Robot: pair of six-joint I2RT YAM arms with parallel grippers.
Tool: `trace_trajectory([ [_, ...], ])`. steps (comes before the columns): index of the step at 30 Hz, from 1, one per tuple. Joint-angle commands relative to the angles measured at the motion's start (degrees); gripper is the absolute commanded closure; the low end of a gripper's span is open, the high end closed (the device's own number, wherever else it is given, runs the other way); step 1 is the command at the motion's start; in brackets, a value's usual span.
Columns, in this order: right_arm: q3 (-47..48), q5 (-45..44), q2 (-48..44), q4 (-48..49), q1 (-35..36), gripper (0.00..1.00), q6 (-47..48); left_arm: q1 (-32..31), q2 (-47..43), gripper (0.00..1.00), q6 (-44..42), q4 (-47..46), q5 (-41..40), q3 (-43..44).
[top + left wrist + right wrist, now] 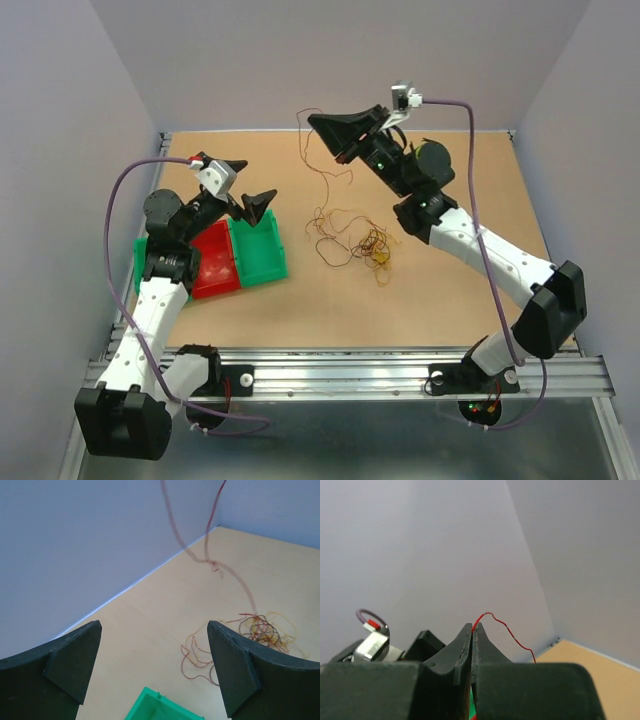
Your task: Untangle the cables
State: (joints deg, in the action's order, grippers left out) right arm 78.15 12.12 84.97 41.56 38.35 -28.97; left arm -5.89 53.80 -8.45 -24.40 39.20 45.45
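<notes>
The cables point(355, 240) lie as a loose tangle of thin brown, orange and dark wires mid-table. One red strand point(304, 150) rises from them to my right gripper point(314, 121), which is held high near the back wall. In the right wrist view that gripper point(473, 626) is shut on the red strand point(506, 628), whose end curls out of the tips. My left gripper point(255, 180) hangs open above the green bin point(258, 245), left of the tangle. Nothing is between its fingers point(75, 660); beyond them I see the tangle point(262, 630) and the lifted strand point(175, 530).
A red bin point(215, 262) sits beside the green bin, with another green bin point(142, 262) further left. Grey walls close the table at the back and both sides. A corner of the green bin point(160, 707) shows under my left gripper point(154, 625).
</notes>
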Motion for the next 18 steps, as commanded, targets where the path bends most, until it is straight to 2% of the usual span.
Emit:
trace_trajectory([
  [1,0.69,4.05,2.12,0.54,3.74,1.0,0.76,0.7,-0.19,0.01,3.17,-6.09,14.04,-1.59],
  [6,0.69,4.66,4.24,0.63,5.86,0.99,2.16,0.7,-0.45,0.01,4.4,-10.66,15.73,-3.97],
  [9,1.21,5.63,5.73,0.89,6.56,0.99,2.16,1.23,1.56,0.01,4.32,-10.93,13.01,-3.44],
  [12,1.22,5.72,6.7,1.41,7.7,0.99,2.34,2.2,3.85,0.01,5.81,-12.24,14.23,-3.09],
  [18,0.43,5.64,7.67,2.91,8.41,0.99,2.61,2.55,3.6,0.01,6.86,-13.21,6.61,-3.7],
])
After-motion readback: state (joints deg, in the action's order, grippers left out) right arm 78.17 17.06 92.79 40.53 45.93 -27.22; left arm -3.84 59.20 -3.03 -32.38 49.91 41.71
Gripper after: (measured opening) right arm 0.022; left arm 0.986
